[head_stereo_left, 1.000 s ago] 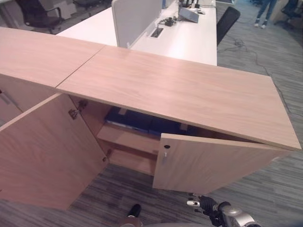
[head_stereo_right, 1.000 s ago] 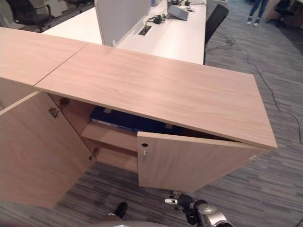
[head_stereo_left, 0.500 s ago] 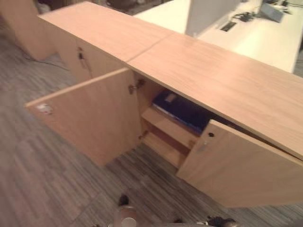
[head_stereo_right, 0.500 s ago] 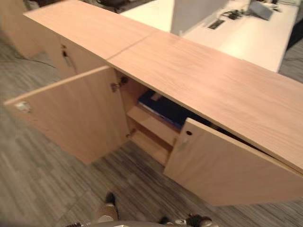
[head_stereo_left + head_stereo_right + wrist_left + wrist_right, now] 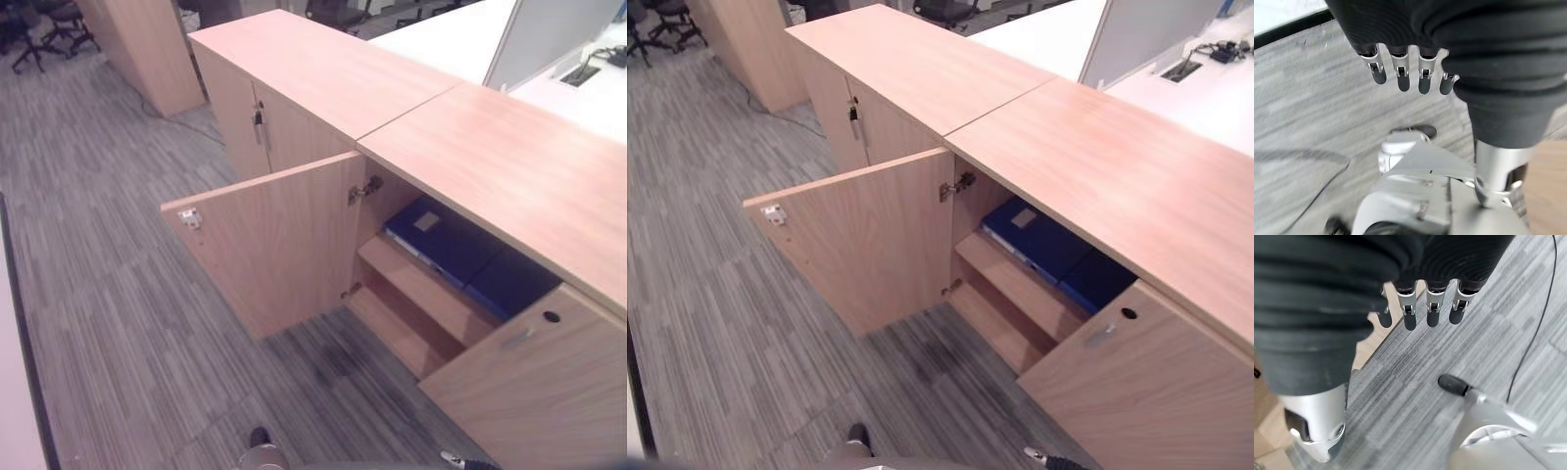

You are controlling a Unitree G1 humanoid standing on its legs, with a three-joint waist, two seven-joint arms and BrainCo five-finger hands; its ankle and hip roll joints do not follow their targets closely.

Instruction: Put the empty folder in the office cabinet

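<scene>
wooden cabinet [image 5: 509, 166] doors open, blue folders [image 5: 446, 245] shelved

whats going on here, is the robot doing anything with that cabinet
Nothing is being handled right now. The office cabinet stands with its left door swung wide open and its right door partly open. Blue folders lie flat on the upper shelf inside. The left robot hand and the right robot hand both hang over the grey floor with relaxed fingers, holding nothing.
</scene>
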